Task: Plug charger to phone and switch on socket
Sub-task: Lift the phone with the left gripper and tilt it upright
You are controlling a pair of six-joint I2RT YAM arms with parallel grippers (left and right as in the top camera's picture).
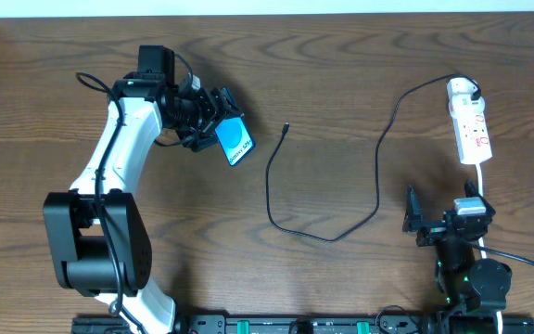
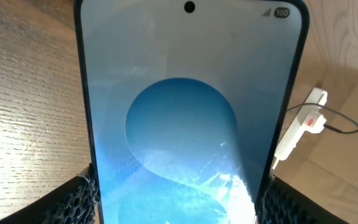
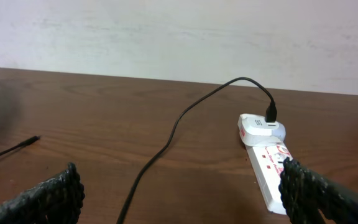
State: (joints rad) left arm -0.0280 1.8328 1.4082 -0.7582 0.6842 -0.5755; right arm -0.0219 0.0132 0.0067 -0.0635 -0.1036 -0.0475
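Note:
My left gripper [image 1: 222, 128] is shut on the phone [image 1: 235, 143], holding it off the table at the back left with its blue screen up. In the left wrist view the phone [image 2: 185, 118] fills the frame, and the fingers [image 2: 79, 200] press its two long edges. The charger [image 1: 376, 172] loops across the table, its connector tip [image 1: 286, 127] lying loose to the right of the phone. Its other end sits in a white plug [image 1: 463, 91] on the socket [image 1: 474, 133] at the far right. My right gripper [image 1: 441, 199] hangs open just short of the socket [image 3: 270, 171].
The socket's white cord [image 1: 482, 176] runs down beside my right arm. The table's far edge meets a pale wall [image 3: 179, 31]. The left arm's white links [image 1: 119, 158] cross the left side.

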